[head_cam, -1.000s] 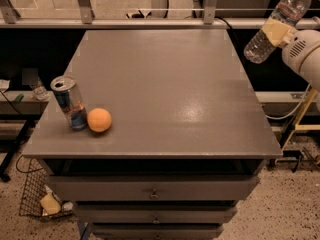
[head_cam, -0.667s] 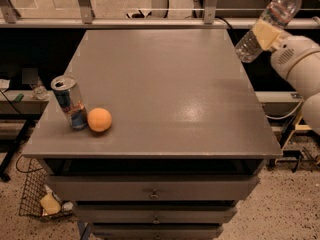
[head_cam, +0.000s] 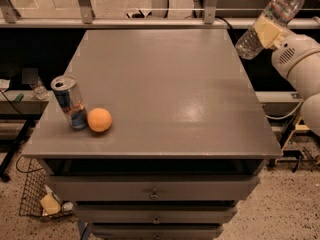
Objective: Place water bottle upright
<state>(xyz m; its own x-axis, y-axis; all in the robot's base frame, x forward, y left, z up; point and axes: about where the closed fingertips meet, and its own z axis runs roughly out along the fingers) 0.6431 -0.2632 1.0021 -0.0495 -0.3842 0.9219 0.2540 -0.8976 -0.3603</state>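
One clear ribbed plastic water bottle [head_cam: 284,6] with a white cap hangs in the upper right of the frame. It is tilted, cap up and to the right, its base near the upper right corner of the grey table [head_cam: 165,84] and not resting on it. The white arm's gripper [head_cam: 267,30] holds it at mid-body, fingers clamped on the bottle. At the table's lower left stand a blue-and-silver drink can [head_cam: 70,103] and, just beside it, an orange ball [head_cam: 99,119].

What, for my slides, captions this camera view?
Gripper holds water bottle tilted beside table; drink can and orange on it.
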